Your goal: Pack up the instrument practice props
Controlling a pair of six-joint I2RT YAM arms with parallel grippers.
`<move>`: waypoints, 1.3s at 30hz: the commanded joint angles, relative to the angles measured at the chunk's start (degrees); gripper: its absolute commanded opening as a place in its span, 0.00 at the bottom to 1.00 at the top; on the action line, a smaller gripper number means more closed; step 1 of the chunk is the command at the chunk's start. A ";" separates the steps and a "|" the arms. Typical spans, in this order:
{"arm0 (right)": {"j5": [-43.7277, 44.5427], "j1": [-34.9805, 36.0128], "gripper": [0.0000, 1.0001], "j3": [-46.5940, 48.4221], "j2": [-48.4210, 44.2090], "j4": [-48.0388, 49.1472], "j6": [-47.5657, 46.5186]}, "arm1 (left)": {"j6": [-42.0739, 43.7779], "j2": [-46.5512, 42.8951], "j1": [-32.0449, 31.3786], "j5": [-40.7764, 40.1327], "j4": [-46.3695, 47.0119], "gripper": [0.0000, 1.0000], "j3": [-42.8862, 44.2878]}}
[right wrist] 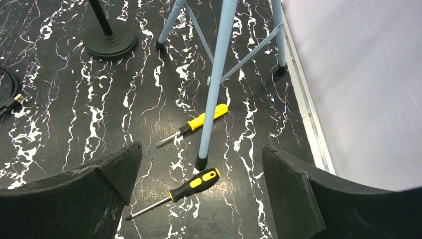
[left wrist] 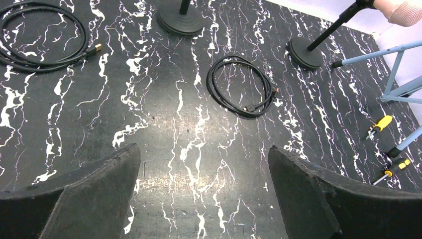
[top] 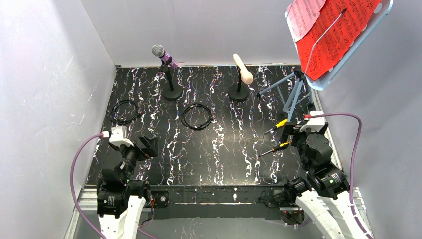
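A purple glitter microphone (top: 164,56) with a silver grille sits in a short black round-based post (top: 172,92) at the back left. A cream microphone (top: 243,69) sits in a second black post (top: 239,93) beside it; its base also shows in the left wrist view (left wrist: 304,52) and the right wrist view (right wrist: 110,44). Red sheet-music pages (top: 334,35) and a pink page (top: 304,16) rest on a pale blue music stand (top: 296,92) at the back right. My left gripper (left wrist: 204,159) is open and empty over bare table. My right gripper (right wrist: 199,159) is open and empty above a screwdriver.
A yellow-handled screwdriver and a black-handled one with yellow patches lie by the stand's front leg (right wrist: 211,89). Two coiled black cables lie on the mat, one at the left (top: 124,110) and one in the middle (top: 197,116). White walls enclose the table on three sides.
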 commanded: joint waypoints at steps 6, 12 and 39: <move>-0.70 0.31 0.99 0.76 0.21 3.17 -0.71 | 0.92 -0.68 -0.29 3.94 2.36 0.98 -0.83; -1.52 0.36 0.99 0.76 0.29 3.22 -0.96 | 0.55 3.36 -0.29 5.13 5.27 0.98 -1.21; -6.35 0.44 0.99 0.46 -0.51 3.61 -2.31 | 12.87 76.55 -0.41 12.41 42.67 0.91 31.35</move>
